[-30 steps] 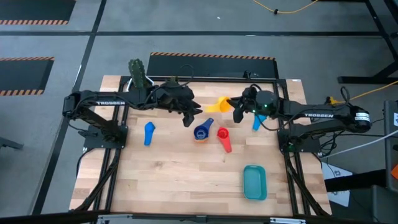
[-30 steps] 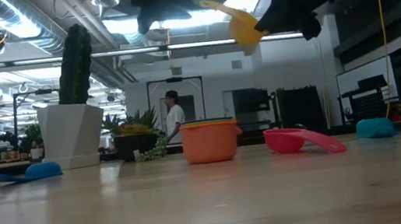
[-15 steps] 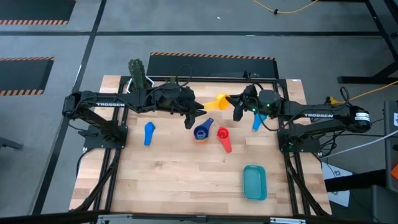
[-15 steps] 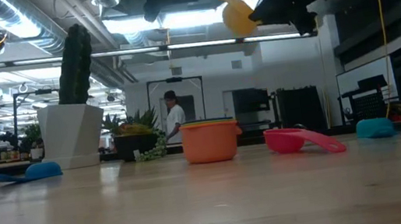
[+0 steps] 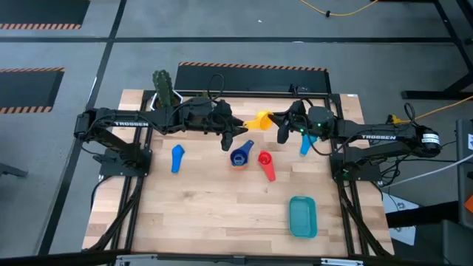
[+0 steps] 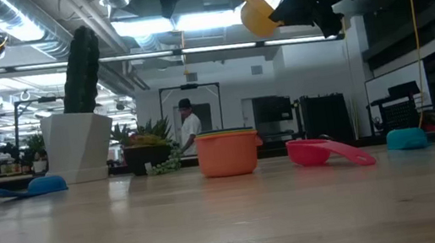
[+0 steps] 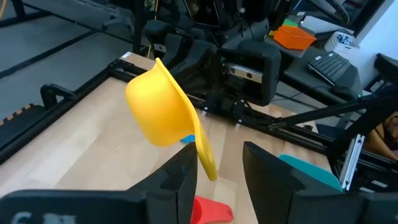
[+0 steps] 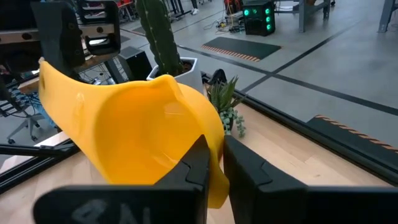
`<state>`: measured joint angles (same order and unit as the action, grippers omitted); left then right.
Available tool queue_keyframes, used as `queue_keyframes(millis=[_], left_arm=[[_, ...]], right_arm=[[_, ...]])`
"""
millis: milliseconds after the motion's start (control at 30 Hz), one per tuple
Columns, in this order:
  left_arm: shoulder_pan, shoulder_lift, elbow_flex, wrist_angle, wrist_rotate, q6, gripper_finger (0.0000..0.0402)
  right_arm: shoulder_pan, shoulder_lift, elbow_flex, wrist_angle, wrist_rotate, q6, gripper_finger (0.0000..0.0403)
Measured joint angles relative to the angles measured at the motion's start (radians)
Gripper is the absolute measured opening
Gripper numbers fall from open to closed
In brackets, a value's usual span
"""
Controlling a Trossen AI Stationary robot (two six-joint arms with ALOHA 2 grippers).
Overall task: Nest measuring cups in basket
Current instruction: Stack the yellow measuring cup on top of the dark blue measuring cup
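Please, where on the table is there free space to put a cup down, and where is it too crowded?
Free: the bare wood of the table nearer than the light blue cup, left of the teal basket. Crowded: the middle, around the dark blue cup in the orange cup, the red cup, and both pincers at the yellow cup.

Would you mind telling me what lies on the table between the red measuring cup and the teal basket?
Only bare wooden table, in the high view, separates the red measuring cup from the teal basket.
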<state>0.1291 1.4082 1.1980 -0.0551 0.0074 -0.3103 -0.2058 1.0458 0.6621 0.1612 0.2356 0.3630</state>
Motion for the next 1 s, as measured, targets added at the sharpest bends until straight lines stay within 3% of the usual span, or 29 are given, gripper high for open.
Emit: queue_keyframes(millis=[167,467,1000], left_arm=[[0.0,0.0,0.0,-0.002,-0.025,0.0,0.0096],[0.0,0.0,0.0,-0.003,-0.046,-0.003,0.0011],[0.0,0.0,0.0,-0.006,-0.05,0.01,0.0006]], right_arm=[[0.0,0.0,0.0,0.0,0.0,0.0,0.0037],[0.0,0.0,0.0,0.0,0.001,-0.002,0.0037],[-0.001,0.0,0.0,-0.01,0.0,0.026,0.0067]])
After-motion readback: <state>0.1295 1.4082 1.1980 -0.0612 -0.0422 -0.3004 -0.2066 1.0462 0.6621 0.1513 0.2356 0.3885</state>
